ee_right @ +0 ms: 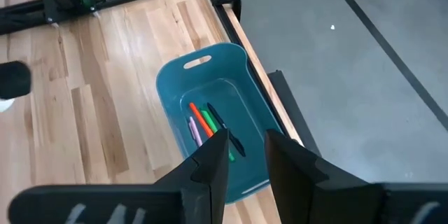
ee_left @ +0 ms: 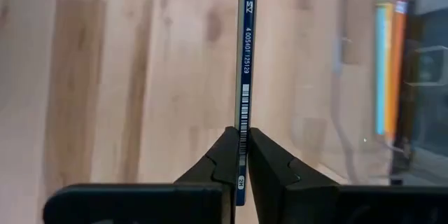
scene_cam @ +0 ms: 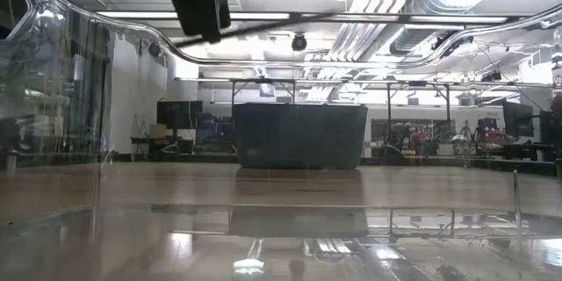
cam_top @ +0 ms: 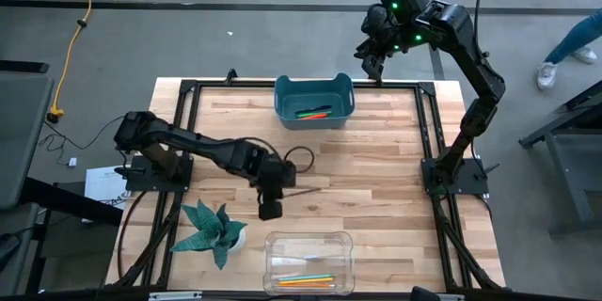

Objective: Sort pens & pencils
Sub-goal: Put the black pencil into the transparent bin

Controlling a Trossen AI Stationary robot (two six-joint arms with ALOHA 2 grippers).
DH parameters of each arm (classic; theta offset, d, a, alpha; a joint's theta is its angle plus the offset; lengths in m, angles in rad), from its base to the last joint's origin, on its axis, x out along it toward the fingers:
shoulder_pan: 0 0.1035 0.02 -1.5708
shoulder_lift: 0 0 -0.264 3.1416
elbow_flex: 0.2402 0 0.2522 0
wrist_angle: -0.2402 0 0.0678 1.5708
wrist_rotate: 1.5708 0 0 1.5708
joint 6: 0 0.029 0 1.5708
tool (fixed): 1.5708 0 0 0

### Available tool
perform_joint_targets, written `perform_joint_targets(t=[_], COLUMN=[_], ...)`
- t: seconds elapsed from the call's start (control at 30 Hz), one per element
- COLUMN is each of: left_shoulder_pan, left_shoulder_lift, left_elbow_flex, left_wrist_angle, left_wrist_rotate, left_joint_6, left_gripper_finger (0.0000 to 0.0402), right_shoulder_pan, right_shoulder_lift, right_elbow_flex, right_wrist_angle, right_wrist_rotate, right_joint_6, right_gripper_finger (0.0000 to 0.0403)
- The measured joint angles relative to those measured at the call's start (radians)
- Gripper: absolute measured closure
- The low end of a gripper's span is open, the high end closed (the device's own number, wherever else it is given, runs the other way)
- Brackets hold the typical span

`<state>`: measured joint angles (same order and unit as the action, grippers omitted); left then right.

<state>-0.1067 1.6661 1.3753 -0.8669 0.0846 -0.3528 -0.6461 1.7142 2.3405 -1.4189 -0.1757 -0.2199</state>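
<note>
My left gripper (cam_top: 274, 191) hangs above the middle of the table and is shut on a dark pencil (ee_left: 246, 49) printed with a barcode. The low view shows the pencil (scene_cam: 290, 23) high above the tabletop. Several pencils, teal and orange among them (ee_left: 388, 63), lie in the clear box (cam_top: 308, 263) at the near edge. The pens, green (ee_right: 210, 122) and red, lie with other sticks in the blue bin (cam_top: 314, 101) at the far edge. My right gripper (ee_right: 246, 147) is open, raised to the right of that bin, by the table's far edge. My left gripper pinches the dark pencil between its two fingers (ee_left: 227, 157) near one end (ee_left: 242, 140), coming from above. The short end shows just behind the fingers. The long part sticks out toward the table's right side (cam_top: 303, 190), about level and lifted clear of the table.
A teal paper plant in a small pot (cam_top: 214, 230) stands at the near left, beside the clear box. A black frame (cam_top: 428, 132) runs around the table. Bare wood (cam_top: 376, 179) lies between the bin and the box. A person's legs (cam_top: 569, 42) show at the far right.
</note>
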Motion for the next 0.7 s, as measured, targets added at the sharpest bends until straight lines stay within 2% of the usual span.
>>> perform_joint_targets(t=[0.33, 0.5, 0.7], left_shoulder_pan=[-0.071, -0.079, -0.136], left_shoulder_lift=[-0.001, -0.001, 0.000], left_elbow_flex=[0.145, 0.202, 0.210], left_wrist_angle=[-0.076, -0.034, 0.060], left_wrist_rotate=[-0.052, -0.052, -0.014], left_joint_6=[0.110, 0.145, 0.131], left_gripper_finger=[0.0387, 0.0387, 0.0387], right_shoulder_pan=[0.001, 0.001, 0.001], right_shoulder_lift=[0.000, 0.000, 0.000], right_elbow_flex=[0.000, 0.000, 0.000], right_wrist_angle=[-0.001, -0.001, -0.009], right_wrist_rotate=[0.000, 0.000, 0.000], right_joint_6=[0.085, 0.118, 0.129], right_gripper_finger=[0.0318, 0.0318, 0.0318])
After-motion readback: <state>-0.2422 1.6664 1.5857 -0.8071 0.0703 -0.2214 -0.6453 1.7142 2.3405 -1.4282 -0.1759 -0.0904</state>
